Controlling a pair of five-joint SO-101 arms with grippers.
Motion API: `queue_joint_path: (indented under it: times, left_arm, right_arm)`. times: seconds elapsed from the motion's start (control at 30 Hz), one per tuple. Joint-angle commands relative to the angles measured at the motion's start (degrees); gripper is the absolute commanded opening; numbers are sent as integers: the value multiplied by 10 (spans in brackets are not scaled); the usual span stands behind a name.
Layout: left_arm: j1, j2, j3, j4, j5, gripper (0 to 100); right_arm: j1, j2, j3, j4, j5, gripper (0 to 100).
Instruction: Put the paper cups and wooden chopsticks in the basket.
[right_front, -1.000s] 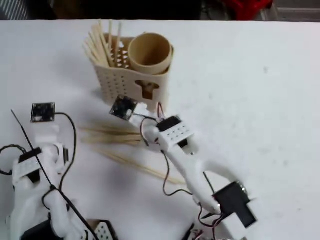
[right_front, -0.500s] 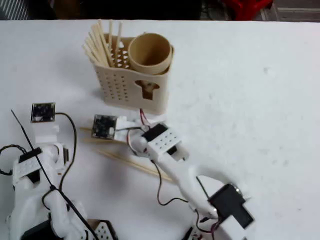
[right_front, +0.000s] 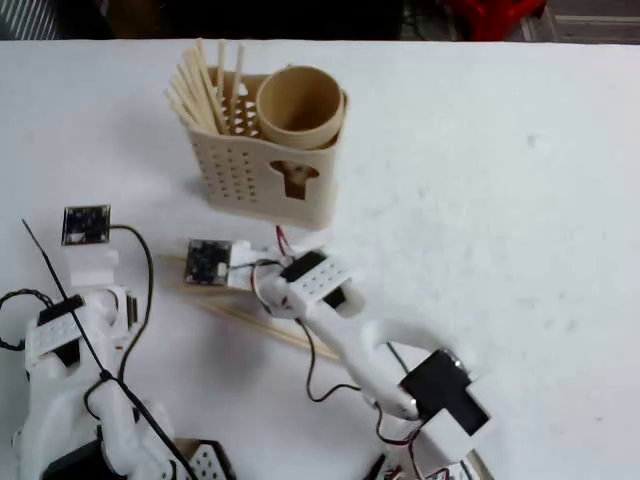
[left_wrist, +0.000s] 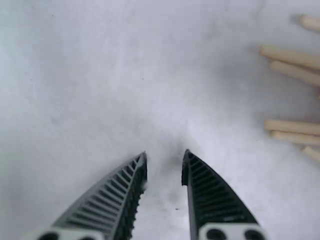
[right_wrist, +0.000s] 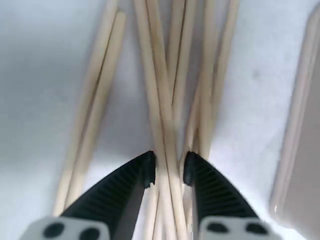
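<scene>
A cream perforated basket (right_front: 262, 175) stands at the back of the table and holds a paper cup (right_front: 300, 105) and a bunch of wooden chopsticks (right_front: 200, 90). More chopsticks (right_front: 255, 325) lie loose on the table in front of it. My right gripper (right_wrist: 168, 162) is down over these loose chopsticks (right_wrist: 165, 100), open by a narrow gap, its fingertips straddling a pair of them. The left gripper (left_wrist: 164, 162) hovers over bare table, slightly open and holding nothing, with chopstick ends (left_wrist: 292, 57) off to one side.
The left arm (right_front: 75, 320) sits at the table's near left with a black cable looping beside it. The basket's wall (right_wrist: 302, 150) is close beside the right gripper. White table stretches to the right of the basket.
The right arm has swung from just in front of the basket leftward and down onto the loose chopsticks. The left arm has kept still.
</scene>
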Motion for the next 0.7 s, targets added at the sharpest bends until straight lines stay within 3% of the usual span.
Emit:
queue_joint_path:
  times: [0.0, 0.43, 0.6, 0.67]
  left_arm:
    - [-4, -4, -1, -11, 4, 129]
    - [-4, -4, -1, -11, 6, 129]
    - [-4, -4, -1, -11, 6, 129]
    - [-4, -4, -1, -11, 6, 129]
  right_arm:
    - [0, -3, -7, 19, 5, 10]
    - [50, -95, -59, 117, -119, 16]
    - [29, -102, -58, 124, -104, 22]
    - [11, -82, -59, 124, -84, 69]
